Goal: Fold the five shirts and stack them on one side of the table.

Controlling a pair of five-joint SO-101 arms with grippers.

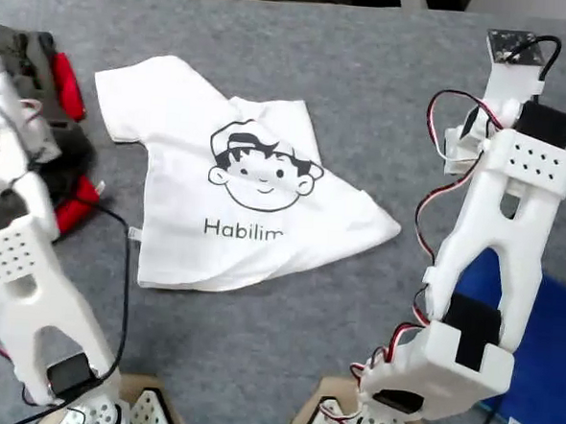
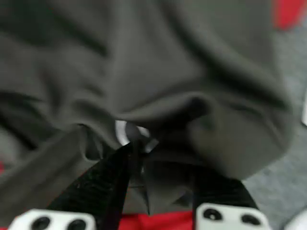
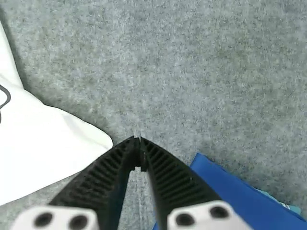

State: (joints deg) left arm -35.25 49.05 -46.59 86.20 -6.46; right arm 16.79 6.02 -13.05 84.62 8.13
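A white shirt (image 1: 186, 144) with a cartoon face lies rumpled and spread out left of the table's middle; one corner of this white shirt (image 3: 33, 153) shows in the right wrist view. At the left edge is a pile made of a dark grey shirt (image 1: 24, 47) and a red shirt (image 1: 68, 84). My left gripper (image 2: 136, 143) is down in the dark grey shirt (image 2: 158, 72), part open around a bunched fold of it, with the red shirt (image 2: 158, 221) beneath. My right gripper (image 3: 140, 141) hangs shut and empty over bare table between the white corner and a blue shirt (image 3: 230, 191).
The blue shirt (image 1: 553, 353) lies at the front right, partly under the right arm (image 1: 491, 263). The left arm (image 1: 12, 243) stands over the left pile. Grey felt (image 1: 368, 83) covers the table, bare at the back and the front middle.
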